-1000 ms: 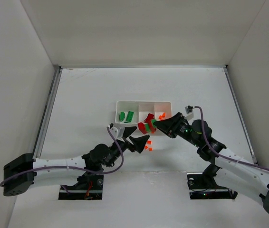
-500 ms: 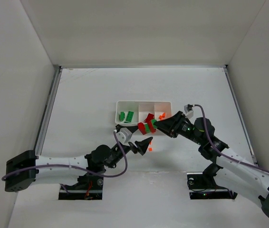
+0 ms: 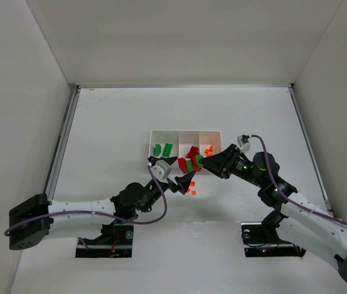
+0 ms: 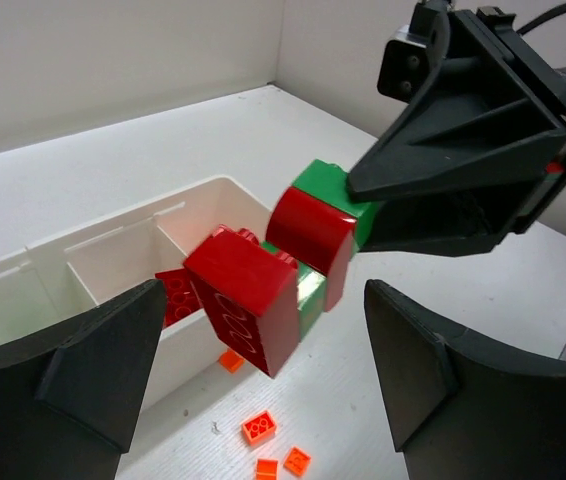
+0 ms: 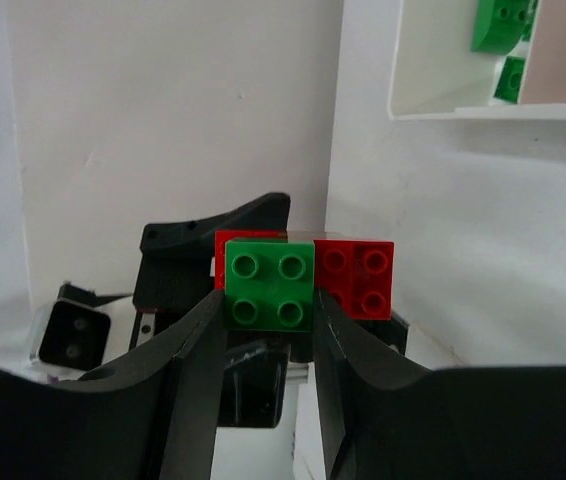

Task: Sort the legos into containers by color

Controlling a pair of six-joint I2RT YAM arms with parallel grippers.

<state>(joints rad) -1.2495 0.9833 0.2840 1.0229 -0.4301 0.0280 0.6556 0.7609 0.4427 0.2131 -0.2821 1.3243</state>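
Note:
My right gripper (image 3: 203, 162) is shut on a green lego (image 5: 269, 286) that is joined to red legos (image 5: 355, 277) in one cluster (image 3: 190, 163), held well above the table in front of the white tray (image 3: 184, 134). My left gripper (image 3: 176, 173) is open, its jaws wide apart just short of the cluster's near red brick (image 4: 248, 305), touching nothing. In the tray, green legos (image 3: 163, 149) lie in the left compartment, a red one (image 3: 192, 150) in the middle and orange pieces (image 3: 209, 149) in the right.
Several tiny orange pieces (image 4: 260, 428) lie loose on the table below the cluster, near the tray's front wall (image 4: 193, 350); they show in the top view (image 3: 190, 188) too. White walls enclose the table on three sides.
My left arm has moved only a little, keeping its open jaws up close to the held cluster. My right gripper has shifted only slightly with the cluster.

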